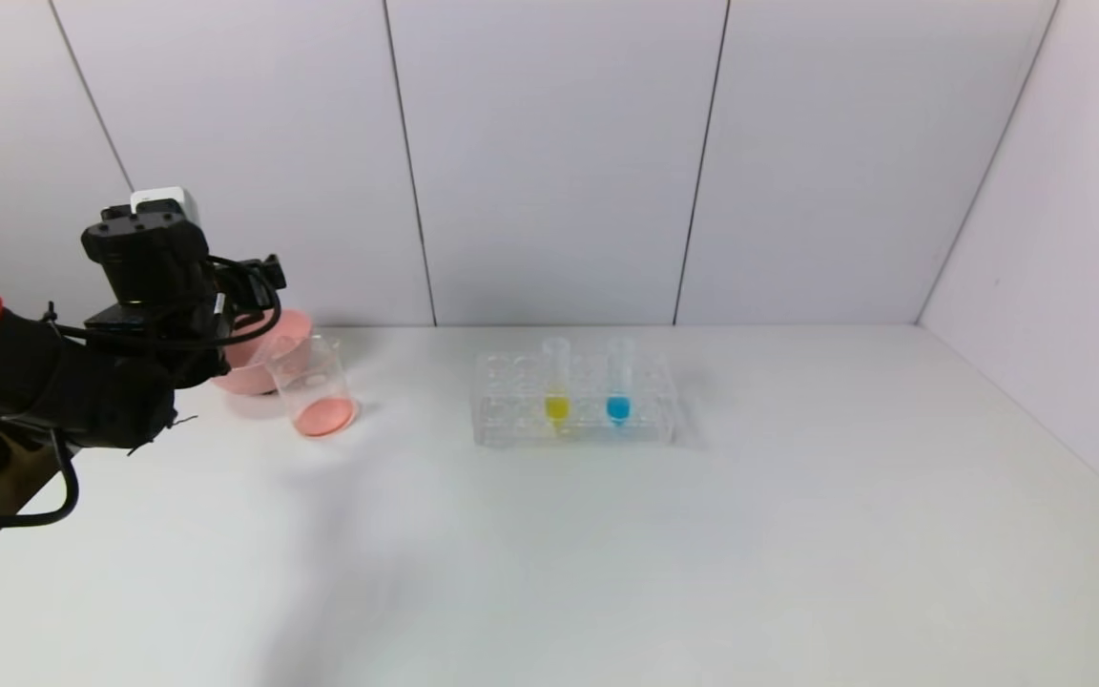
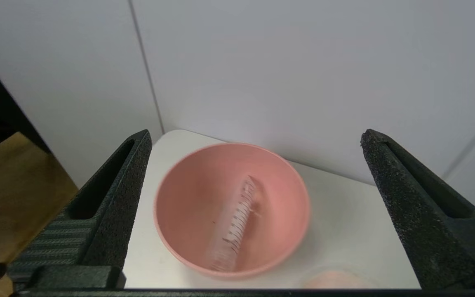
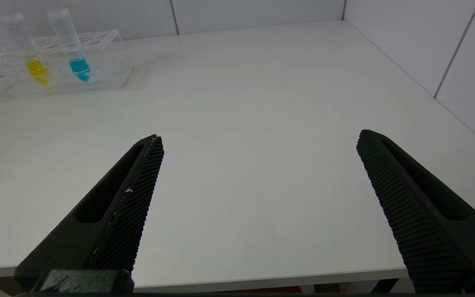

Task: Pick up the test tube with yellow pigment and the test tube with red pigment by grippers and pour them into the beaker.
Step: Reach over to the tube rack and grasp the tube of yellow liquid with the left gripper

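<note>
No brand or readable writing is showing anywhere; the only marks are graduation lines on the tubes and a faint white marking on the beaker (image 1: 314,393). A white table (image 1: 607,553) is filling the scene, with pale panelled walls (image 1: 549,153) closing it in on the far side and the right. The beaker is standing at the far left, holding pinkish-red liquid, just in front of a pink bowl (image 2: 231,208). An emptied, graduated tube (image 2: 233,227) is lying slanted inside that bowl. The left gripper (image 2: 254,173) is hovering above the bowl with its jaws wide apart, gripping nothing. The yellow tube (image 1: 556,382) is standing upright in a clear rack (image 1: 573,401) at the far middle, with a blue tube (image 1: 618,382) just to its right. The right gripper (image 3: 258,165) is sitting low over the near right table edge, jaws also apart and empty
</note>
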### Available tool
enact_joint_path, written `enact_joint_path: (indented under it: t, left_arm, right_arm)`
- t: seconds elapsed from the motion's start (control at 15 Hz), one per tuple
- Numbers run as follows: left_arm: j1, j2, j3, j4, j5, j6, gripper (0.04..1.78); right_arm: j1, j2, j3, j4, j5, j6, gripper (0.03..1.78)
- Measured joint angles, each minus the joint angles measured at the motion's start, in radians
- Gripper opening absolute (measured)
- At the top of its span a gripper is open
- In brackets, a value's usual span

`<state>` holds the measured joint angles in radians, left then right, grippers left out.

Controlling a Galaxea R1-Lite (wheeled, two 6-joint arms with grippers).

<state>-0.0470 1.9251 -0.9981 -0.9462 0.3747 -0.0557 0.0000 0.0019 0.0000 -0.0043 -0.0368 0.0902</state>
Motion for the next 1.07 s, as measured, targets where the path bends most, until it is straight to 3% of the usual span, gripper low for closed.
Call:
enact_joint_path:
  t: [0.4,0.53,0.8,1.07]
  left_arm:
    - [-0.142,-0.372,0.290,0.267,-0.424,0.006,1.76]
    - [-0.245,-0.461,0.347,0.348,-0.492,0.005,1.76]
    - [-0.509,-0.532,0.390,0.449,-0.439,-0.022,1.76]
    - [-0.695,-0.409,0.341,0.403,-0.191,-0.111,1.76]
  right_arm:
    - [0.000,0.000,0.000,0.000,0.000,0.000,1.71]
    - [0.000,0.000,0.000,0.000,0.000,0.000,1.71]
    - [0.000,0.000,0.000,0.000,0.000,0.001,1.71]
    - [0.000,0.000,0.000,0.000,0.000,0.000,1.71]
